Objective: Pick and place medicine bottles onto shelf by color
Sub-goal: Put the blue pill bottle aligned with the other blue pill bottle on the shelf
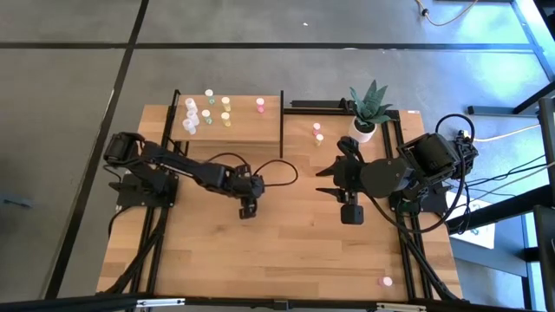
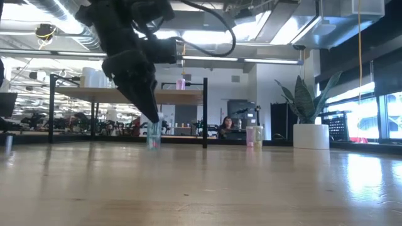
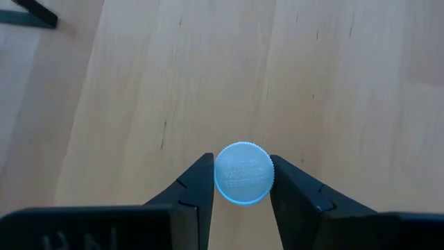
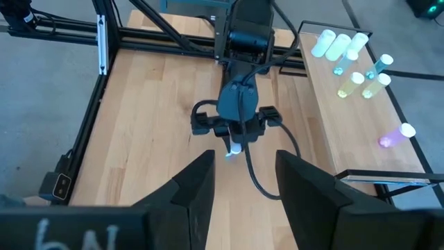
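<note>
A small bottle [image 3: 243, 173] just above the table [image 1: 286, 251], near its middle, is pinched by the left gripper [image 1: 248, 208]. The right gripper [image 4: 243, 187] is held spread above the table.

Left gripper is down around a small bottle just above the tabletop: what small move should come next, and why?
Probably keep lifting, then carry the bottle to the shelf. In the left wrist view the small round bottle with the pale ridged cap sits between the left gripper's dark fingers, which flank the cap closely, and it is held just above the light wooden tabletop, well short of the raised light-wood shelf. The right gripper waits open, above the table.
</note>
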Motion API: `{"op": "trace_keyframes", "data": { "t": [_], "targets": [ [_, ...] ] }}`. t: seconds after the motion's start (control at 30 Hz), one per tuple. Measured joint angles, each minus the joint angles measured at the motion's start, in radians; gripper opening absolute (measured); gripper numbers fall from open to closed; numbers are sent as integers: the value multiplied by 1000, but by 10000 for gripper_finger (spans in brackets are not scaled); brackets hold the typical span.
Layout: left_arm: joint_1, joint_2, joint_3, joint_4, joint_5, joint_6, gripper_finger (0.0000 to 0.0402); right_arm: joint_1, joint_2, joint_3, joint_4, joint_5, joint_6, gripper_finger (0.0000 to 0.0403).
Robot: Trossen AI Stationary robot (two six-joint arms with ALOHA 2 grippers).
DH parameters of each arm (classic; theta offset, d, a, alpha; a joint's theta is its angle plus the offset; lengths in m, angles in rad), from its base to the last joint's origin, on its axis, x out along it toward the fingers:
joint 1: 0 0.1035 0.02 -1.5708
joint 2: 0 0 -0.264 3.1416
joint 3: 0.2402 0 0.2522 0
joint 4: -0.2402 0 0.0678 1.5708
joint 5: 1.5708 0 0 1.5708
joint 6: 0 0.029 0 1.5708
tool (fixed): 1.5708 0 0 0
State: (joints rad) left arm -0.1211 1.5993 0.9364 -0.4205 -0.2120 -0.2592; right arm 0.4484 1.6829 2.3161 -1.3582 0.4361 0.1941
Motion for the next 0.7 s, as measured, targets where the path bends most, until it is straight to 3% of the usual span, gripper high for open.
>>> {"op": "trace_keyframes", "data": {
  "t": [0.3, 0.43, 0.7],
  "targets": [
    [1, -97, 128, -227, -6, -68, 106, 0, 0, 0, -1, 65, -12, 154],
    [3, -158, 204, -318, -26, -190, 106, 0, 0, 0, 0, 113, -15, 154],
    [9, -246, 423, -694, -222, -389, 106, 0, 0, 0, 2, 113, -18, 154]
  ]
}}
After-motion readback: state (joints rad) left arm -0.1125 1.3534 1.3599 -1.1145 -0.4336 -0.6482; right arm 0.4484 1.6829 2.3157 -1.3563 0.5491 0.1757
